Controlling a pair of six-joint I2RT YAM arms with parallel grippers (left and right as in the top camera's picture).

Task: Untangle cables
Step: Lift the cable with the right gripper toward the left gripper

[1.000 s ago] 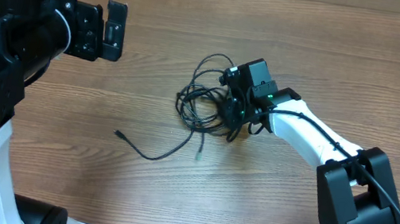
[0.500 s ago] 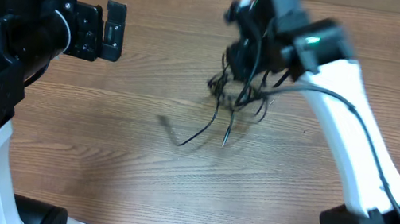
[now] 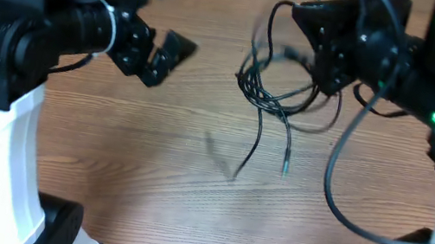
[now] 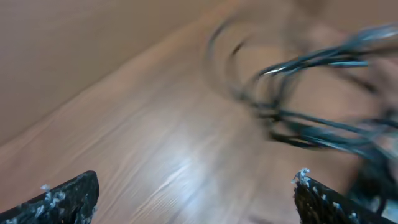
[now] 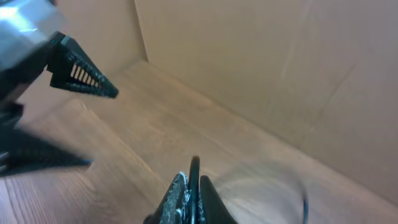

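Note:
A tangled bundle of thin black cables (image 3: 279, 92) hangs in the air above the wooden table, with loose ends dangling toward the table. My right gripper (image 3: 333, 57) is shut on one black cable (image 5: 194, 180) and holds the bundle up; the cable stands between its closed fingers (image 5: 191, 199) in the right wrist view. My left gripper (image 3: 162, 56) is open and empty, left of the bundle and apart from it. The left wrist view shows the blurred cables (image 4: 311, 106) ahead of its wide-open fingers (image 4: 196, 196).
The wooden table (image 3: 147, 181) lies below. A cardboard wall (image 5: 261, 62) stands behind the table. The left arm's fingers (image 5: 78, 74) show at the left in the right wrist view.
My right gripper has lifted the cable bundle off the table and moved it up and toward the back. My left arm has swung right, toward the bundle.

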